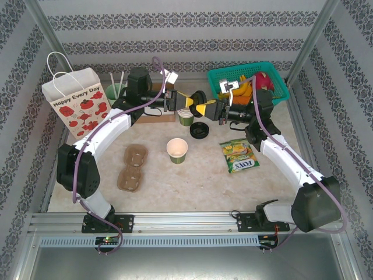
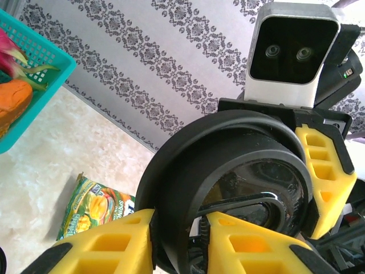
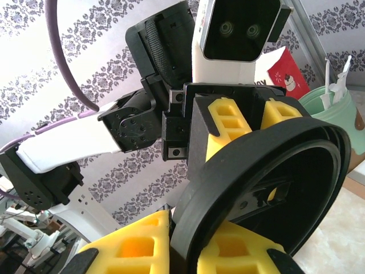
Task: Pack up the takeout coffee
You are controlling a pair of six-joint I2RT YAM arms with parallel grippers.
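The tabletop [image 1: 175,192] carries a poppy-printed paper bag [image 1: 76,102] standing at the far left and a teal basket [image 1: 278,87] at the far right. Nearer the front lie a cardboard two-cup carrier [image 1: 132,167] on the left and a snack packet [image 1: 240,155] on the right. Between these two stands the cup [image 1: 177,150], near the middle of the tabletop. It is upright, its long axis vertical and its open mouth facing straight up with the cream inside showing; it has no lid on and is well apart from both hands. Behind it are a short stack of cups [image 1: 186,119] and, just beside that, a second lid [image 1: 199,130] lying flat. The black lid [image 2: 188,165] is off the tabletop, raised on edge above the stack at the point where the two arms meet, so that its round face stands rather than lies flat. The left hand [image 2: 181,228] reaches in from the left with its yellow fingers drawn close together, and the lid's rim is between them. The right hand [image 3: 191,234] meets it from the right, its fingers likewise nearly together and clamped on the opposite part of the same rim.
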